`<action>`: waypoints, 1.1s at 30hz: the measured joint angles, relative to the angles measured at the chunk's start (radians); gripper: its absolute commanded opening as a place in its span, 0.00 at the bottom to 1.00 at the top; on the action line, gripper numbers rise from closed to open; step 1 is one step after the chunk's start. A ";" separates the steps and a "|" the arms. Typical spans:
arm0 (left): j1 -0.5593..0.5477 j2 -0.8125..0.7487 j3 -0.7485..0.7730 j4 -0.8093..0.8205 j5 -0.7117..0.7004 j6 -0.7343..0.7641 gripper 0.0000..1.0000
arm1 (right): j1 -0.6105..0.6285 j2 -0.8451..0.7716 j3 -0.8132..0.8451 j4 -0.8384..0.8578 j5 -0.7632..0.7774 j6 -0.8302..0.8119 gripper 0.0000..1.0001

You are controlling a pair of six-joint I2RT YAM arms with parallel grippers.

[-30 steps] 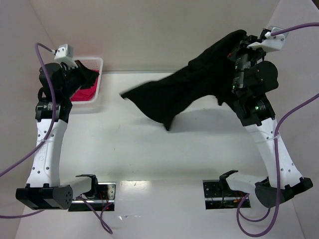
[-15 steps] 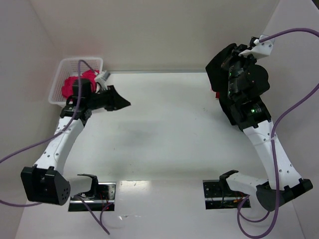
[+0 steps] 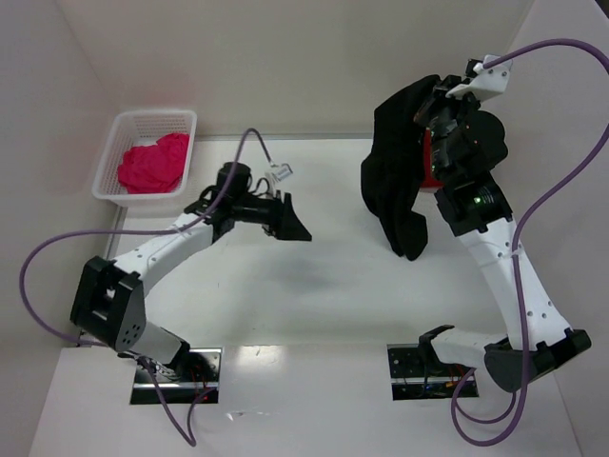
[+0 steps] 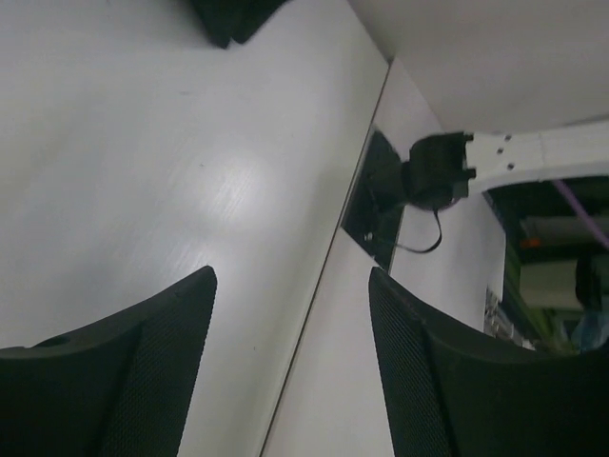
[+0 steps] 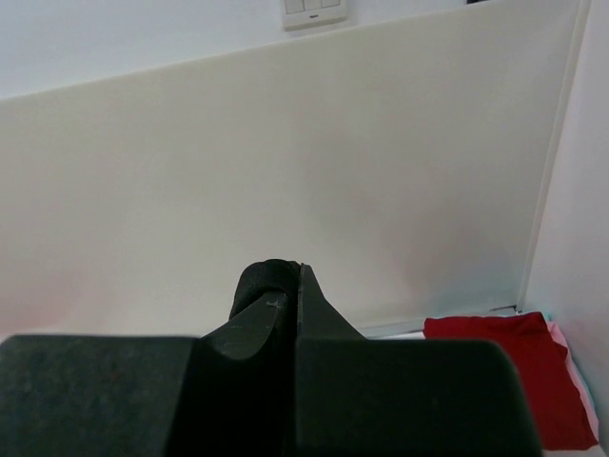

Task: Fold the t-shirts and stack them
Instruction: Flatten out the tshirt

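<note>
At your far left, the white mesh basket point(image 3: 108, 152) sits at the back corner of the surface point(image 3: 324, 314). The magenta-pink t-shirt point(image 3: 152, 164) lies bunched inside it. Just right of the basket, your left arm stretches low across the surface. The left gripper point(image 3: 290, 224) has its jaws standing apart with nothing between them. In the left wrist view the two fingers point(image 4: 133, 381) are spread wide over bare white surface.

Further right, the black t-shirt point(image 3: 395, 181) hangs in a loose bundle, lifted high at the back right of the surface. Its lower end dangles toward the surface, and you cannot tell whether it touches. The right gripper point(image 5: 298, 286) is closed tight with its jaws pressed together, pinching the top of that black cloth.

At the far right, the dark red t-shirt point(image 5: 504, 376) lies folded flat on the surface against the wall, below and behind the raised gripper. From above, only a sliver of it shows past the black t-shirt.
</note>
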 measured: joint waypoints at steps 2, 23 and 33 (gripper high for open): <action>-0.071 0.051 0.002 0.020 -0.016 0.012 0.77 | 0.000 0.001 0.006 -0.006 -0.006 0.001 0.00; -0.357 0.565 0.412 0.375 -0.306 0.113 0.84 | 0.000 -0.003 0.104 -0.074 -0.109 0.008 0.00; -0.439 0.632 0.443 0.455 -0.366 0.128 0.81 | 0.000 -0.005 0.123 -0.093 -0.127 0.008 0.00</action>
